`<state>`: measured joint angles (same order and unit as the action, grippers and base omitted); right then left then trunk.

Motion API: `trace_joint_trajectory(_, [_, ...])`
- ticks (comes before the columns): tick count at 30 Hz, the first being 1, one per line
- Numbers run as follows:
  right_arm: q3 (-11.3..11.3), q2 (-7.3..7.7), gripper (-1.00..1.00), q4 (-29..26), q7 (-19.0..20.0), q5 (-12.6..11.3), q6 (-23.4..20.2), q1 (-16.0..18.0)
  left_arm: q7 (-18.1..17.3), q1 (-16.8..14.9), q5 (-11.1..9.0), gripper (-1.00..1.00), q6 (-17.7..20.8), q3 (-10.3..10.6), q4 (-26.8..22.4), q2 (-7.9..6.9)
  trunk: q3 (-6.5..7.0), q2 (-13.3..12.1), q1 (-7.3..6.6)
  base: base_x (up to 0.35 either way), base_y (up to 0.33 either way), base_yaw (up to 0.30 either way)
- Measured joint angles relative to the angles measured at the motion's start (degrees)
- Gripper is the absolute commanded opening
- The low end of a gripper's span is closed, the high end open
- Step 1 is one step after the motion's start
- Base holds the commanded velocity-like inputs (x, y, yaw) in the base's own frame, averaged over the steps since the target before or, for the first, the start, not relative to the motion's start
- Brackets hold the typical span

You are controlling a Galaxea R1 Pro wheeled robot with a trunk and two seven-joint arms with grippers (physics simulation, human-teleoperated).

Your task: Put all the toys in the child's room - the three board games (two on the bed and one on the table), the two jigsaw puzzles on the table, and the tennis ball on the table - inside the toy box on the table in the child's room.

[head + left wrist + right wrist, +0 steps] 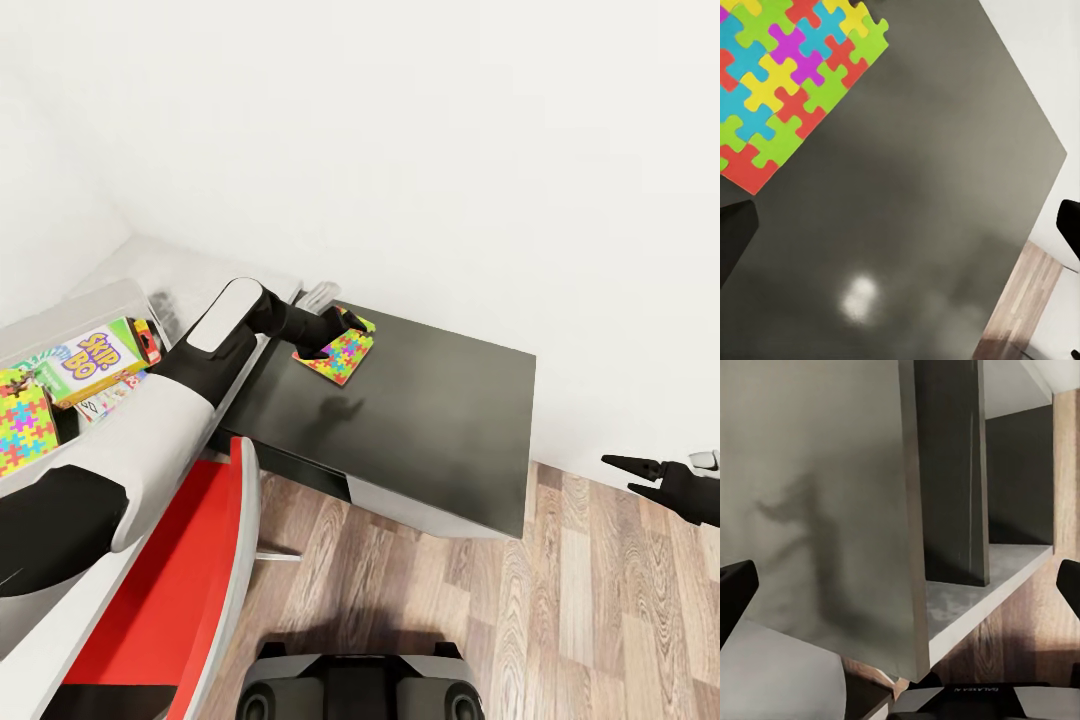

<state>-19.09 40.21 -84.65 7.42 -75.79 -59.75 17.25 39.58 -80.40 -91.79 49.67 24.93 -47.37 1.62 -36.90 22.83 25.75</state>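
Robot base: dark rounded base (360,685) at the near edge of the head view, on the wood-plank floor (420,580).
Right hand: the right hand (640,474) hangs over the floor to the right of the table, well apart from the toys, fingers spread and holding nothing.
Toy box: the light grey toy box (110,300) sits at the left, partly behind the left arm. Inside it lie a white-and-green SKIP BO board game (95,360), another game box edge (105,395) beneath it, and one jigsaw puzzle (22,430).
Tabletop: the dark tabletop (440,420) is mostly bare.
Remaining puzzle: the second jigsaw puzzle (338,355) lies on the tabletop toward its far left corner, still outside the toy box.
Left hand: the left hand (335,335) reaches over that puzzle; whether it grips the sheet cannot be told.
Step in hand: likely picking up the last puzzle.
Next move: a firm grip on the thin sheet's edge, then a carry left into the toy box.
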Motion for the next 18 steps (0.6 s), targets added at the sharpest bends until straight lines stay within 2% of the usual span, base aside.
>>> trace_joint_trajectory(10, [0.0, 0.0, 1.0, 0.0, 0.0, 0.0, 0.0, 0.0, 0.0, 0.0, 0.0, 1.0, 0.0, 0.0, 0.0, 0.0, 0.0, 0.0, 0.0, 0.0, 0.0, 0.0])
trace_joint_trajectory(15, [-1.23, 1.57, 1.0, 1.01, -0.5, -1.59, 0.0, 0.7, 1.61, -1.61, -1.43, 1.0, 1.65, -1.45, 1.6, -1.37, 0.0, 0.0, 0.0, 0.0, 0.0, 0.0])
trace_joint_trajectory(18, [-1.38, 1.8, 1.0, 1.14, -0.6, -1.95, 0.0, 0.85, 2.59, -2.58, -2.39, 1.0, 2.61, -1.81, 2.57, -1.67, 0.0, 0.0, 0.0, 0.0, 0.0, 0.0])
